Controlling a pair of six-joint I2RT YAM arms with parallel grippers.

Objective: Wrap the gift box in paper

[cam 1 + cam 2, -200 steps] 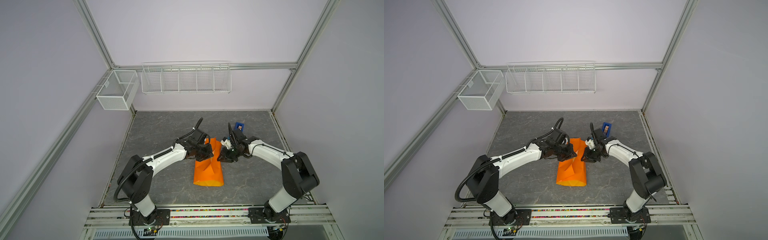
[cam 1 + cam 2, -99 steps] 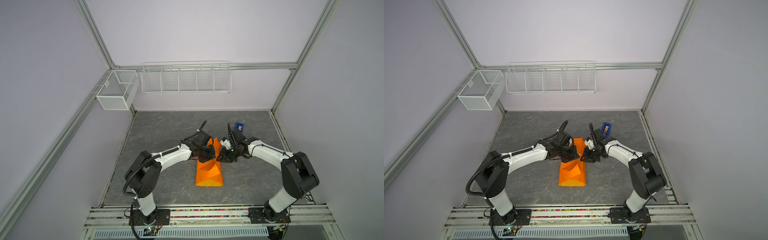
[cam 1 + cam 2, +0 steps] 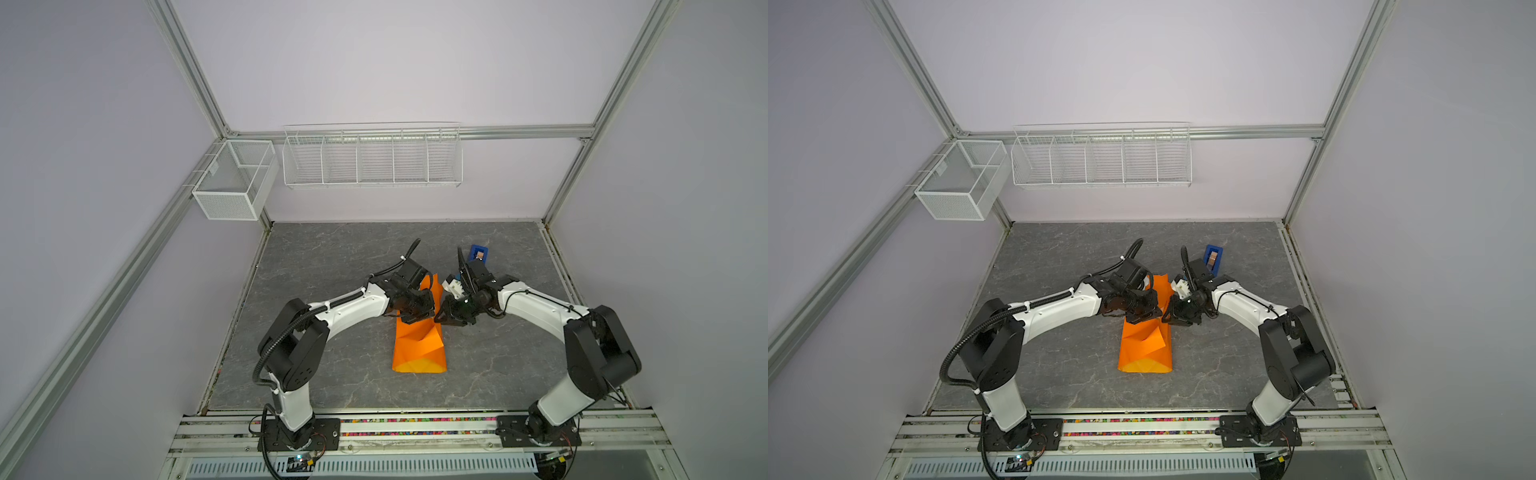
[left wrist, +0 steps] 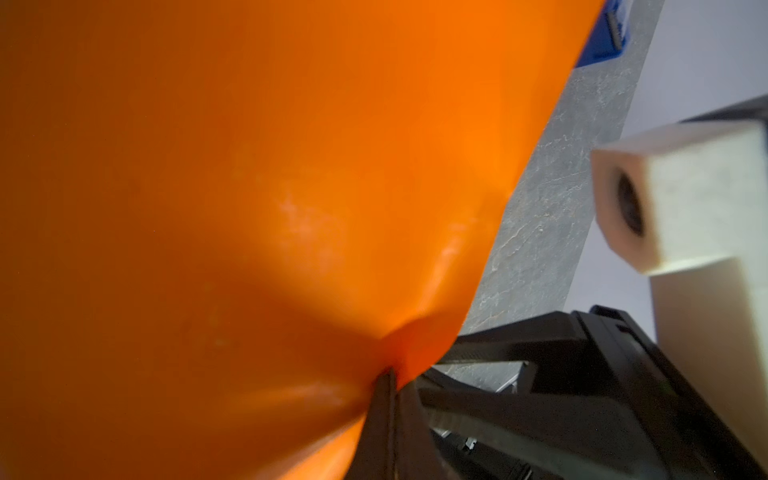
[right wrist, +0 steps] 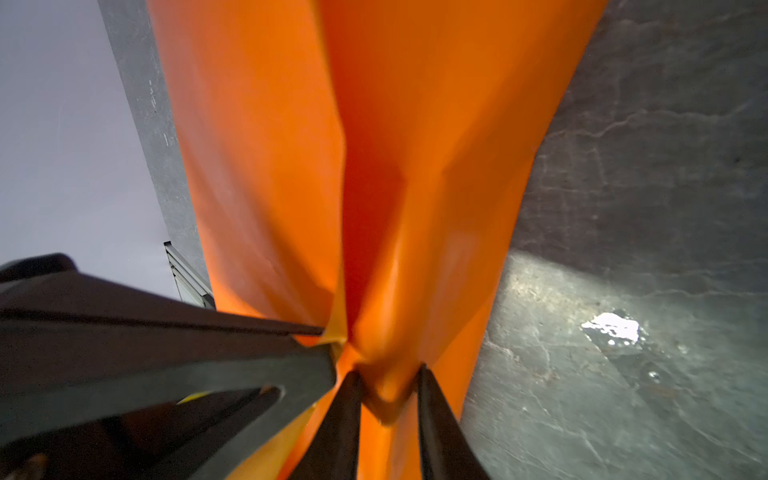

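- the left gripper (image 3: 415, 318) is at the left side of the paper (image 3: 1144, 349), over its far half. its claw is clenched flat on a thin fold of the sheet.
- the paper lies as a long orange hump on the table (image 3: 332, 257). its two long sides are raised and meet above the middle, and its near end is open.
- the gift box does not show in any view. i judge that it sits inside the paper, under the place where the two claws meet.
- the right gripper (image 5: 388, 386) is at the right side of the paper, facing the left one and almost touching it. its claw grasps a bunched ridge of the sheet, and this thickness holds the jaws a little apart.
- the step in hand, as i judge it, is to join the two raised sides over the box. both pinches should hold firm and the arms should move as one, so that one edge comes flat over the other. a pull outward could tear this thin sheet.
- left of the paper the table is bare and wide, so the left arm has much room.
- on the near side of the paper the table is also bare up to the front rail.
- right of the paper and farther back, the blue tape dispenser (image 3: 478, 252) stands just behind the right wrist, so that arm should not swing backward.
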